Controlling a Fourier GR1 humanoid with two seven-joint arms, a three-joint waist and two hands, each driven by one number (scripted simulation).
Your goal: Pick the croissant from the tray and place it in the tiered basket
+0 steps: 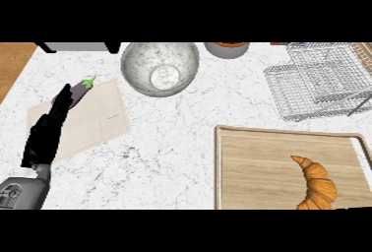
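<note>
A golden croissant (317, 184) lies on the wooden tray (251, 167) at the lower right, curved, its lower end near the view's bottom edge. The wire tiered basket (320, 81) stands at the upper right, just beyond the tray. My left hand (45, 133) shows at the left, fingers straight and pointing up over a beige mat, holding nothing and far from the croissant. My right hand is out of view.
A grey marbled bowl (160, 66) sits at the top centre. An eggplant (78, 91) lies on the beige mat (98, 120) by my left hand's fingertips. A small bowl (227, 49) and a dark object (76, 47) stand along the back edge.
</note>
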